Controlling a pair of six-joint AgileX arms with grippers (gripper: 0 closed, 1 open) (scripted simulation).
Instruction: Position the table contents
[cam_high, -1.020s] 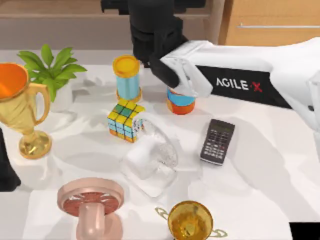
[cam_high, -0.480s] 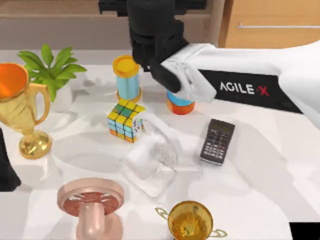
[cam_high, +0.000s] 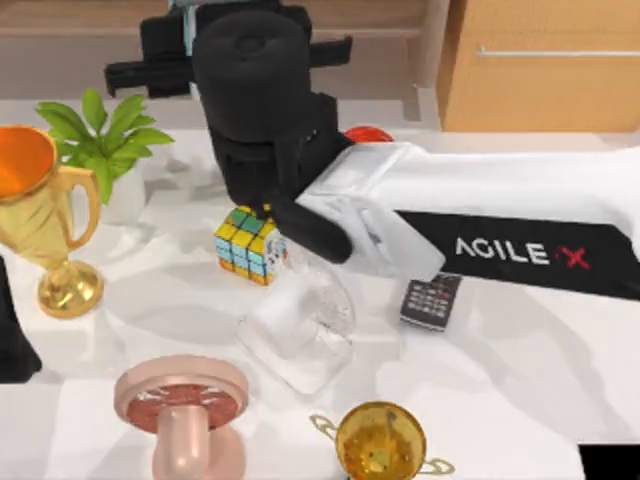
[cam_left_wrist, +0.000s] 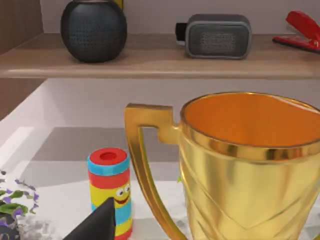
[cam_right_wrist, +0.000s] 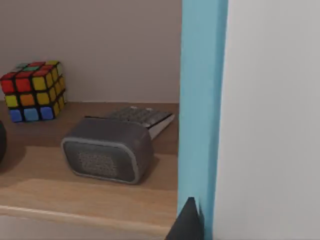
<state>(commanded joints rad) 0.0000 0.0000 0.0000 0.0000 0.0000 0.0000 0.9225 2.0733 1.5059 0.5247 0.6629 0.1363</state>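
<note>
Desk (cam_high: 520, 380) lies white and wide under the shelf (cam_high: 80, 15) and carries many things. Nearest is a gold cup (cam_high: 380, 440), then a glass mug (cam_high: 300, 320), a cube (cam_high: 250, 243) and a calculator (cam_high: 432, 300). The left arm (cam_high: 10, 340) is parked at the left edge. The right arm (cam_high: 520, 200) hangs low, so I fear it may push the cube, or its load may strike the shelf board. Farthest, the right tool (cam_high: 185, 25) seems narrowly clenched on a flat blue and white book.

top view looks down on the table (cam_high: 560, 400); both wrist views face the shelf (cam_left_wrist: 150, 62) closely.
</note>
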